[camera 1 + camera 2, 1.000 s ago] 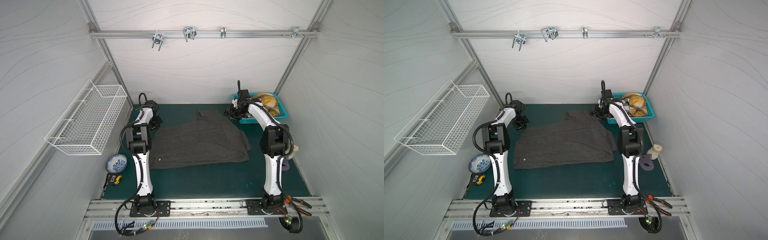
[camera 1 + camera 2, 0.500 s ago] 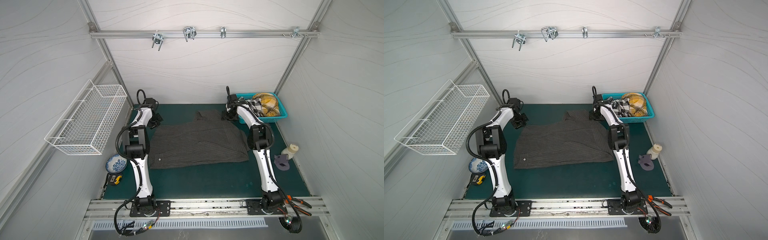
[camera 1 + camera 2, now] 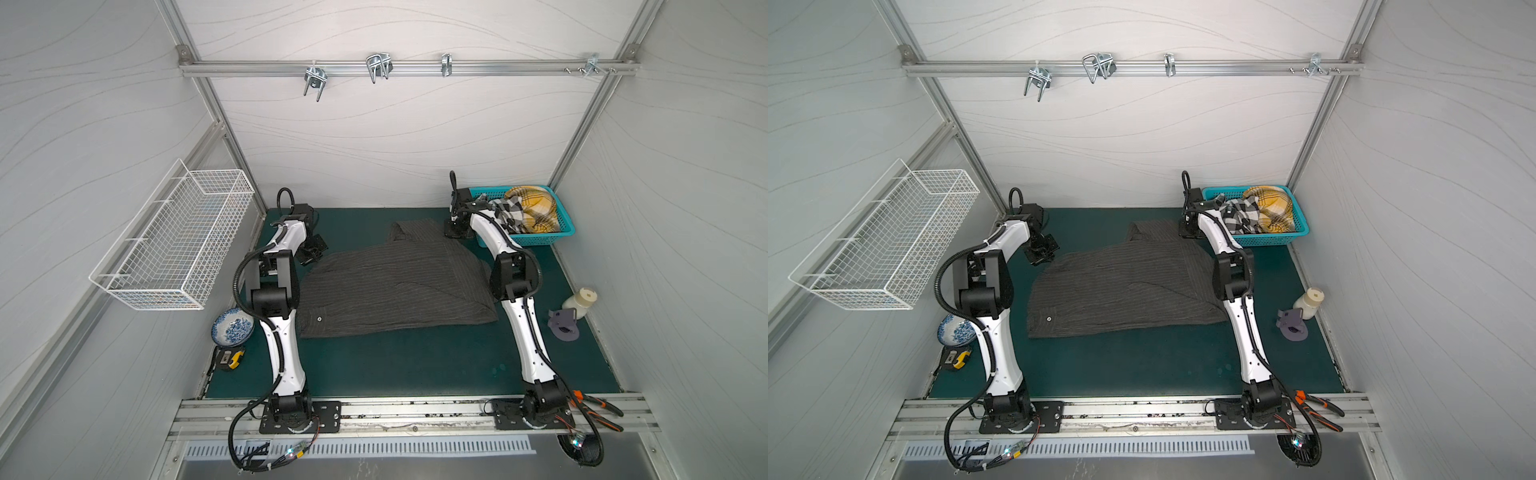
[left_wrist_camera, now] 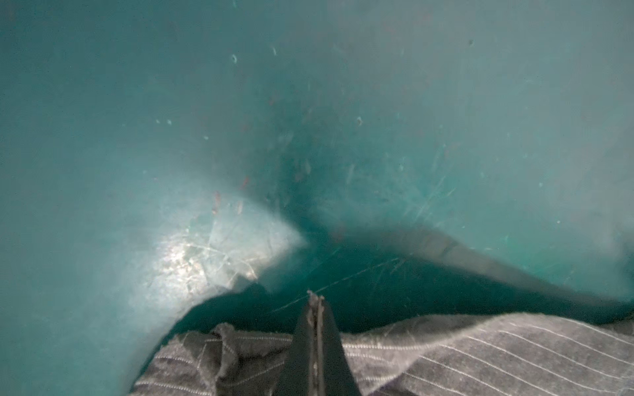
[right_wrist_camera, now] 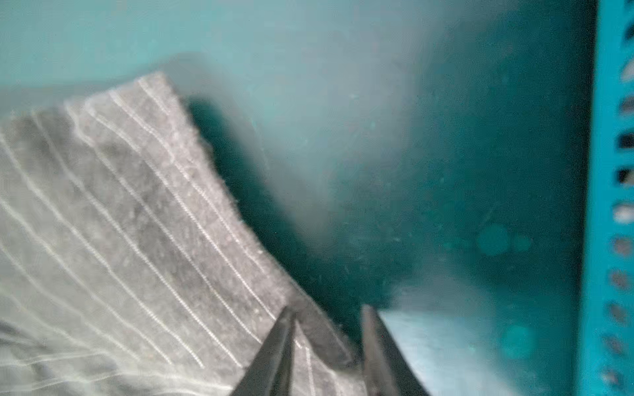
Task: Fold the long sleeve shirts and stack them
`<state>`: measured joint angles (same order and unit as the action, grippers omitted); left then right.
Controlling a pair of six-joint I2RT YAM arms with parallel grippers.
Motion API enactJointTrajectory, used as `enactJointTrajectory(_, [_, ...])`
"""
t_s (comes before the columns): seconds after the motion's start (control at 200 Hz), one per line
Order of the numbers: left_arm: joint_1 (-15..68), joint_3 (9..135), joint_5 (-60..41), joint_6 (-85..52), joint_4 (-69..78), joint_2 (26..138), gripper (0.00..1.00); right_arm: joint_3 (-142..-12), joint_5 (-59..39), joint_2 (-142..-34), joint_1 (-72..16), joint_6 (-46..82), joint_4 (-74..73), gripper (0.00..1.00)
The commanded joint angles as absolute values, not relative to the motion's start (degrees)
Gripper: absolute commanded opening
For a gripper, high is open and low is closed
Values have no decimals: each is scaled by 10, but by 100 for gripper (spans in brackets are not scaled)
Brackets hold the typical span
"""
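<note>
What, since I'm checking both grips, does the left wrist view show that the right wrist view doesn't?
Only the left wrist view: the left gripper, jaws pressed together, with the pinstriped shirt bunched on either side of them. Whether cloth is pinched is unclear.
Only the right wrist view: the right gripper, jaws apart, one of them over the cloth's edge, and the wall of the teal basket.
Both: an edge of the pinstriped shirt against the green mat.
</note>
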<state>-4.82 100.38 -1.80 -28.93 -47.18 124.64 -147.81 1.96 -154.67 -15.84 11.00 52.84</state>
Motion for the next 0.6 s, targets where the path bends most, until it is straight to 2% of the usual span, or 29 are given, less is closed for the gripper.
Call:
enactJointTrajectory(0.0, [-46, 1007, -22, -288, -458, 1221, 0, -1487, 12, -1563, -159, 109, 542, 22])
enactJointTrajectory(0.155, [-46, 1020, -16, -287, -453, 1227, 0, -1483, 23, -1540, -159, 112, 535, 0])
enactJointTrajectory(0.265, [-52, 1053, -15, -293, -451, 1237, 0, -1446, 22, -1483, -160, 118, 520, 0])
enactJointTrajectory(0.37, [-59, 1072, -25, -314, -433, 1228, 0, -1359, 11, -1398, -160, 135, 488, 0])
enactJointTrajectory(0.45, [-63, 1060, -38, -333, -410, 1208, 0, -1279, -5, -1332, -157, 151, 461, 0])
enactJointTrajectory(0.59, [-66, 967, -45, -354, -360, 1156, 0, -1139, -33, -1227, -153, 176, 419, 0])
